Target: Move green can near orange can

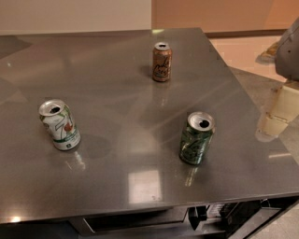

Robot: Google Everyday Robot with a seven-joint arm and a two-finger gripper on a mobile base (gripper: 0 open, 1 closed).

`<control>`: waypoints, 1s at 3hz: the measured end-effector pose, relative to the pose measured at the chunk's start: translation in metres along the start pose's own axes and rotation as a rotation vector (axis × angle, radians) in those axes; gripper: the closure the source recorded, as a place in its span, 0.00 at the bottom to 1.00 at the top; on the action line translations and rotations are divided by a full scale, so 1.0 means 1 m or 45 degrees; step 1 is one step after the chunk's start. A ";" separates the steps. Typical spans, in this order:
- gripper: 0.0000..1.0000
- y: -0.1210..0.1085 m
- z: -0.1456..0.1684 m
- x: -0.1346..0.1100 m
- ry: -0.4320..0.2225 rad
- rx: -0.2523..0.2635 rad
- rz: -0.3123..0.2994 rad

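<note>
We see a glossy grey desk [117,121] with a pale patch of reflected light [145,186], a cream wall [74,14] behind, a peach wall [210,14], and beige floor [238,51] at right.

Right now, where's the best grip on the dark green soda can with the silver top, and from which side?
Probably mid-body, across the round wall of the dark green soda can: it stands upright with nothing touching it. Come from the right, where the gripper hangs by the grey metal table's right edge, nearest it.
</note>
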State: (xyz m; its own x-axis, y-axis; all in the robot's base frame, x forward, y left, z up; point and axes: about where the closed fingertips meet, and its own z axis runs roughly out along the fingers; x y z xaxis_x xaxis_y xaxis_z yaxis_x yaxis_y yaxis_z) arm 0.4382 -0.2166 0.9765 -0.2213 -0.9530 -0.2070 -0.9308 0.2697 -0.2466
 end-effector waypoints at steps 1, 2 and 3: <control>0.00 0.000 0.000 0.000 0.000 0.000 0.000; 0.00 0.000 0.000 -0.002 -0.005 0.003 -0.011; 0.00 0.006 0.008 -0.015 -0.081 -0.024 -0.051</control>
State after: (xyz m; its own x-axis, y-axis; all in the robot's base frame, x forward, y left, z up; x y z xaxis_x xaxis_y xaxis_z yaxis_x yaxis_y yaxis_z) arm 0.4380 -0.2001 0.9707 -0.1652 -0.9522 -0.2570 -0.9440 0.2281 -0.2385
